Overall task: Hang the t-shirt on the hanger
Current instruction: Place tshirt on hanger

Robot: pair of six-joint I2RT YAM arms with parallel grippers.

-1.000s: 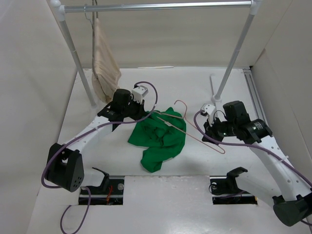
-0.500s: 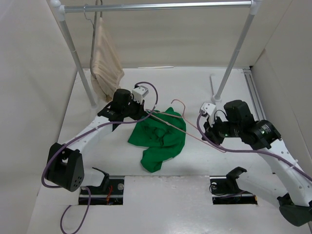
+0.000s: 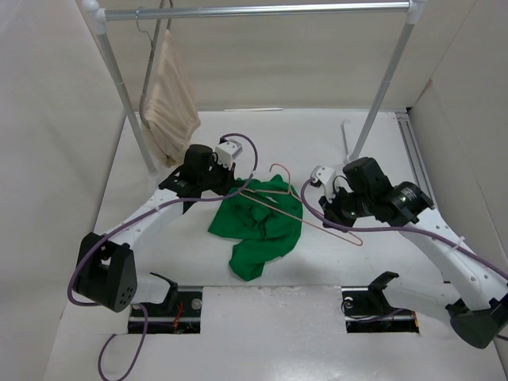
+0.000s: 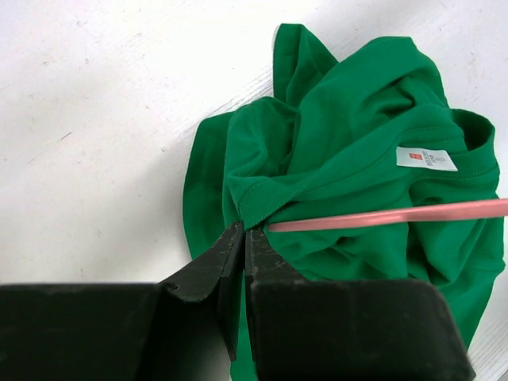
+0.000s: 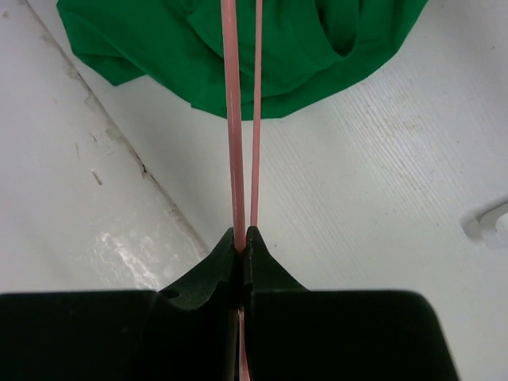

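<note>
1. T-shirt point(image 3: 258, 226), bright green, lies crumpled on the desk point(image 3: 317, 317), approx. midway btwn the two arms. White neck tag point(image 4: 426, 158) faces up.
2. Hanger point(image 4: 381, 216), thin pale pink wire, crosses the shirt's far side. Its hook points twd the back wall. One end sits at the shirt's hem; the other sticks out over bare desk on the right.
3. Left jaws: pressed together, pinching a fold of the shirt's hem at its far-left edge. The pink wire's end meets the hem just beside the tips.
4. Right jaws: pressed together on the hanger wire, partway in from its right corner. In the wrist view two pink strands run from the tips twd the shirt, nearly parallel.
5. Left arm point(image 3: 151, 214) reaches in from near-left, right arm point(image 3: 444, 246) from near-right, both w/ purple cable.
6. At the back a metal rail point(image 3: 270, 9) sits on white posts. Beige cloth point(image 3: 168, 111) hangs at its left end, well apart from the shirt.
</note>
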